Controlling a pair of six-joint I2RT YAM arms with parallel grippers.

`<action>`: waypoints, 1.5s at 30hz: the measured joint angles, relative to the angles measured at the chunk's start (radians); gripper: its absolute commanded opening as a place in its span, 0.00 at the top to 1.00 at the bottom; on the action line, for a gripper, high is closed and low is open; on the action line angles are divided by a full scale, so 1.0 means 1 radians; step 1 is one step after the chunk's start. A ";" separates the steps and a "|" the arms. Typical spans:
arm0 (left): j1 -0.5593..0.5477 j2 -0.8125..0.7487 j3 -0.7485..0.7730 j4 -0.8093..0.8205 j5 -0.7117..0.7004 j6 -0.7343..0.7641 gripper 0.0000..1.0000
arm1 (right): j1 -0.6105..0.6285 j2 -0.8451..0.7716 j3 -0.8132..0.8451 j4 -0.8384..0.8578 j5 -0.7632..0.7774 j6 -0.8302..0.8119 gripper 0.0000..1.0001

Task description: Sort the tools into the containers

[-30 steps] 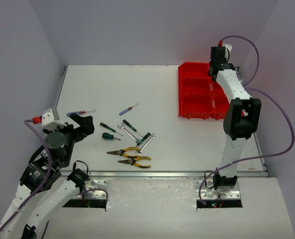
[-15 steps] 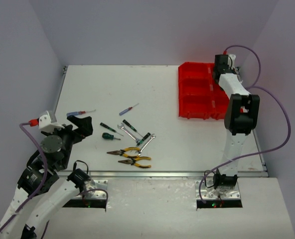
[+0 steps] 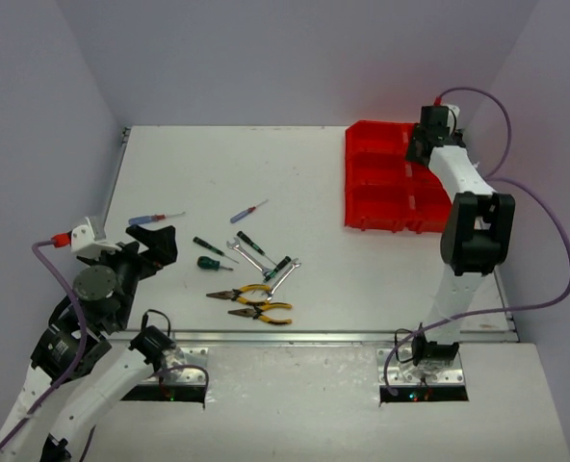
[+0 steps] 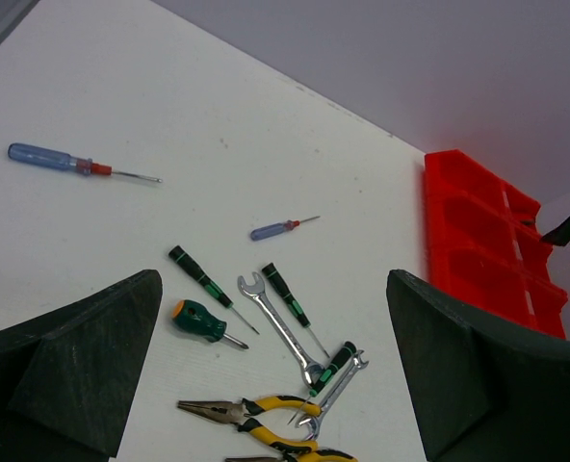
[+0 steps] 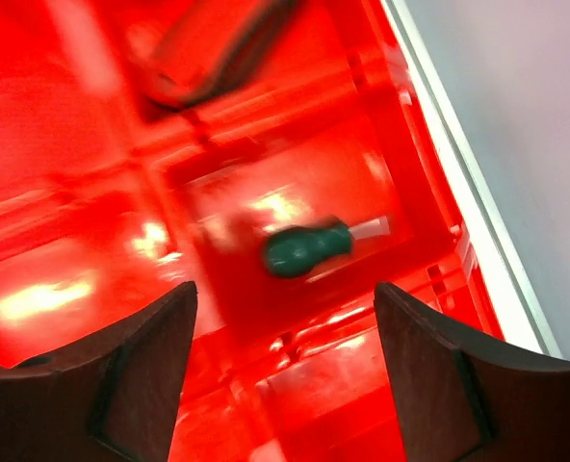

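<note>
The left arm (image 3: 100, 289) is folded low at 8 o'clock in the overhead view. The left hand (image 3: 156, 246) is pointed toward 2 o'clock, its fingers (image 4: 73, 371) spread wide with nothing held between them. The right arm (image 3: 473, 231) is stretched from its base at 5 o'clock up to 1 o'clock, elbow held high and wrist bent downward. The right hand (image 3: 420, 146) is seen with fingers (image 5: 121, 380) parted and nothing gripped.

There are two yellow-handled steel pliers (image 4: 256, 409), two silver wrenches (image 4: 280, 327), two thin blue-handled screwdrivers (image 4: 44, 157), three slim black-and-green screwdrivers (image 4: 194, 272), two stubby green-handled screwdrivers (image 4: 196, 320) (image 5: 304, 248) and one red plastic tray (image 4: 468, 231).
</note>
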 measured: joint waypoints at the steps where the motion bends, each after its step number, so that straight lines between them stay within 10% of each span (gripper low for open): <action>1: -0.002 0.000 0.000 0.000 0.000 0.000 0.00 | 0.007 -0.029 0.004 -0.001 -0.014 0.002 0.09; 8: -0.003 0.000 0.000 0.000 -0.001 0.000 0.00 | 0.234 -0.212 0.039 -0.015 -0.079 0.008 0.01; 18: -0.003 -0.001 0.000 -0.016 -0.040 -0.017 0.00 | 0.617 -0.416 -0.539 0.385 -0.582 0.262 0.01; 32: -0.002 -0.006 0.000 -0.037 -0.087 -0.053 0.00 | 1.026 0.162 0.095 0.080 -0.262 0.037 0.13; 45: -0.001 -0.004 0.000 -0.039 -0.088 -0.055 0.00 | 1.068 0.286 0.110 0.072 -0.422 -0.087 0.25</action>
